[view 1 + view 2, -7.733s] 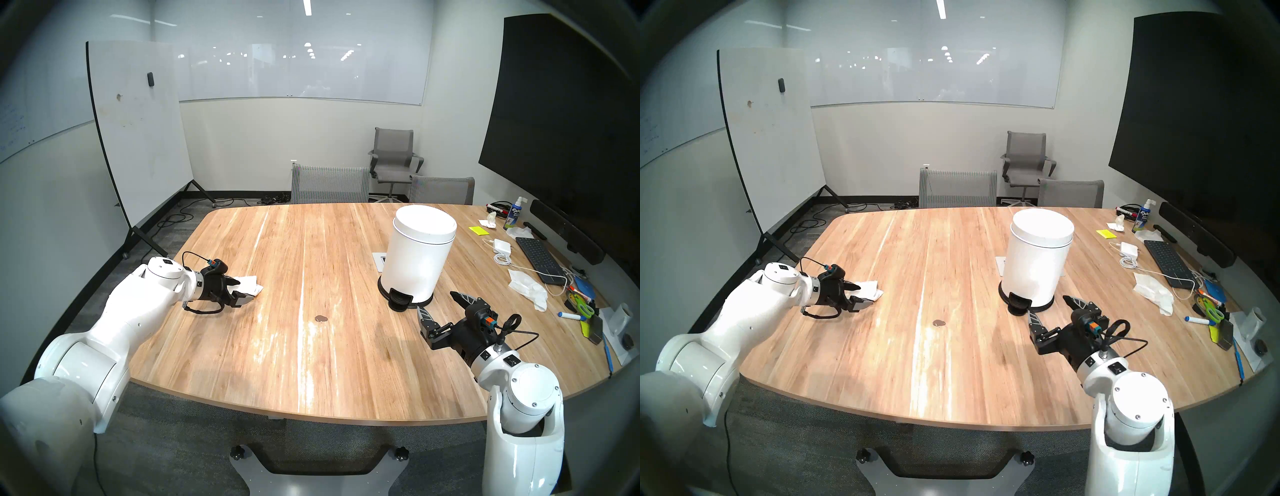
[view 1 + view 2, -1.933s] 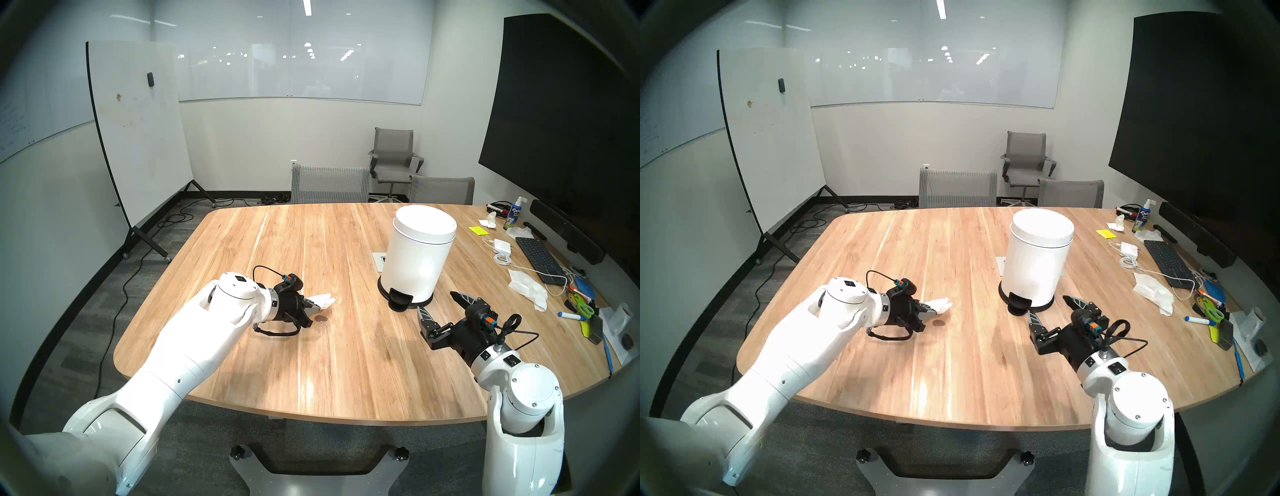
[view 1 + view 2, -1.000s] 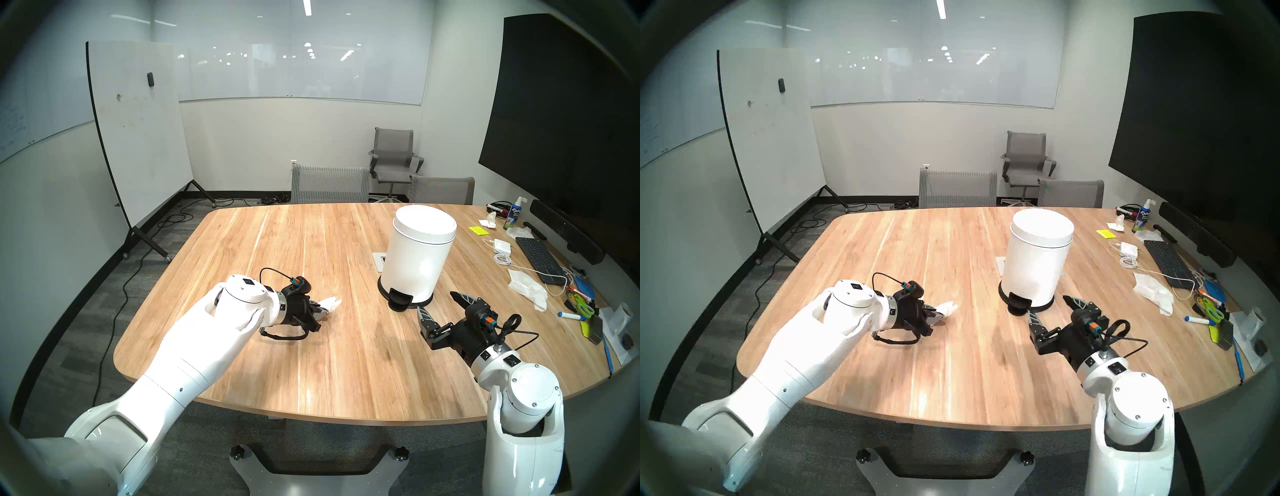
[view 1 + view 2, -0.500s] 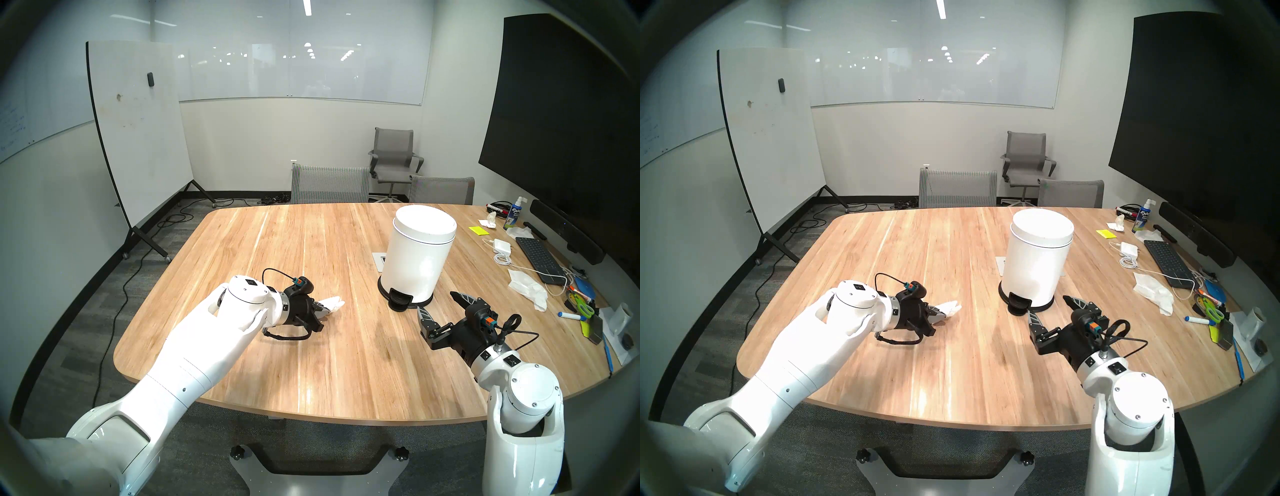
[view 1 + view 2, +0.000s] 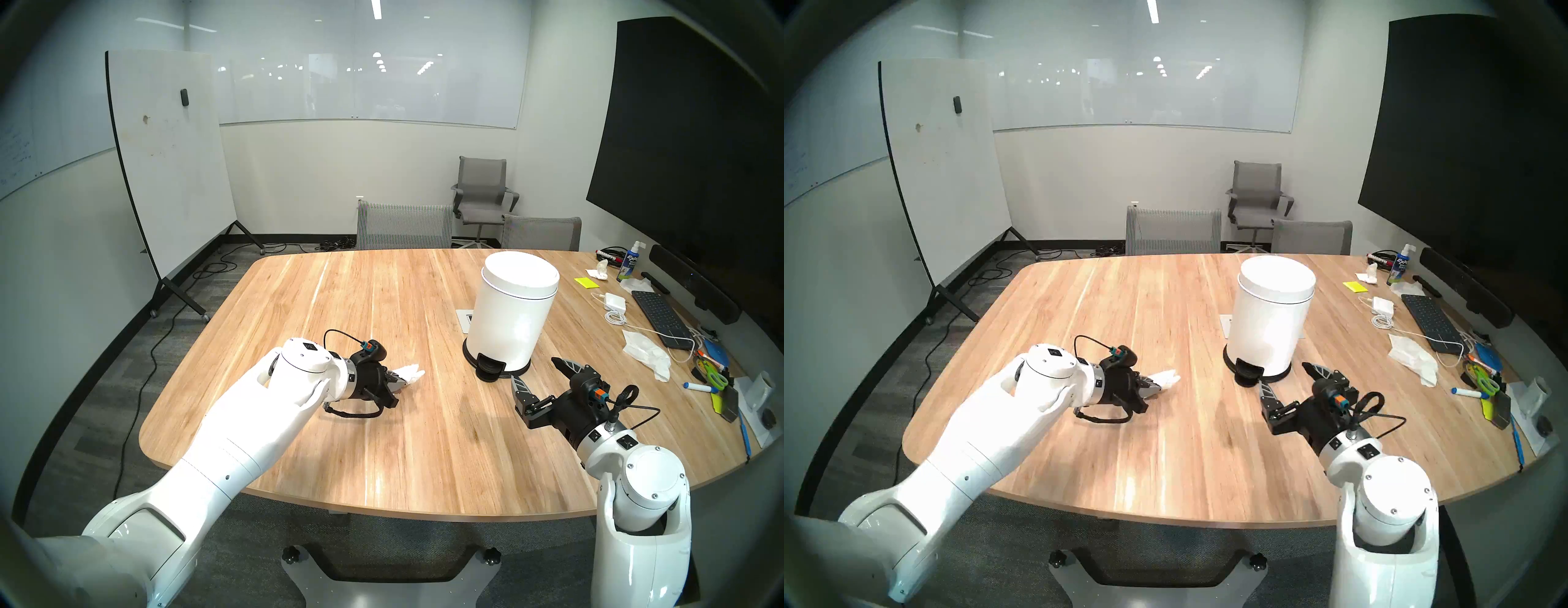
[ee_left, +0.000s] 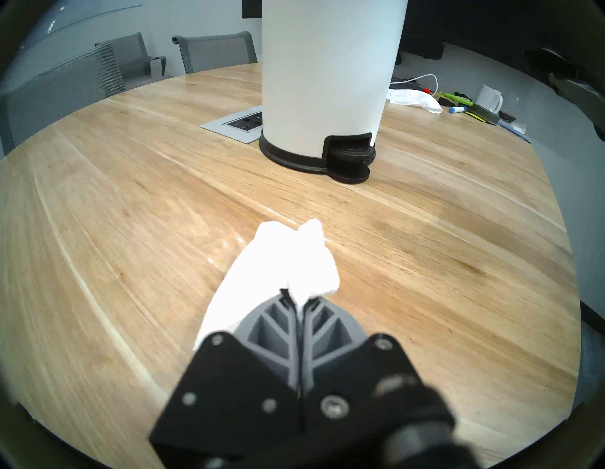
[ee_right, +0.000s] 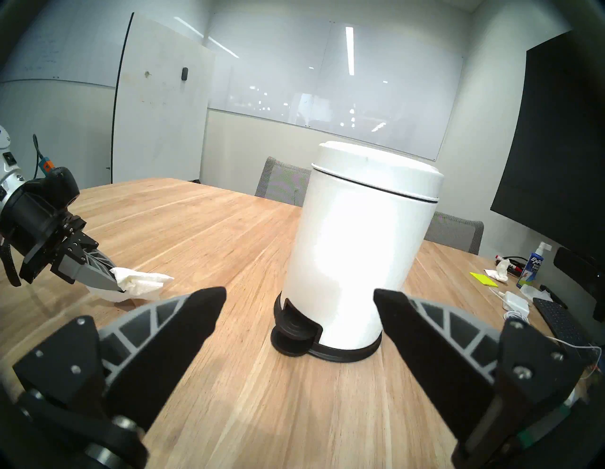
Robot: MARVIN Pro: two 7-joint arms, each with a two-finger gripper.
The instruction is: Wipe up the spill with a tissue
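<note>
**Left gripper over the spill site: tissue trails toward the bin**

The left gripper (image 5: pixel 401 379) is clamped on a white tissue (image 5: pixel 412 372), jaws pressed together with the paper pinched between them. It points forward and down, tips low at the table (image 5: pixel 424 446). In the right wrist view the tissue's lower fold lies on the wood under the fingers (image 7: pixel 95 275); the free end projects past the tips.

The tissue's long axis follows the gripper's line, toward the white pedal bin (image 5: pixel 511 314), which stands well apart.

The spill is not visible in any view. Judged from the layout, it lies beneath the gripper body or under the tissue; no brown mark shows on the bare wood around it. Whether liquid remains cannot be told.

The right gripper (image 5: pixel 535 384) hangs spread wide and empty just beside the bin's pedal (image 5: pixel 488 368), well apart from the tissue. The left arm is the nearer one, so the wiping stroke falls to it, probably drawn back along the tissue's axis.
</note>
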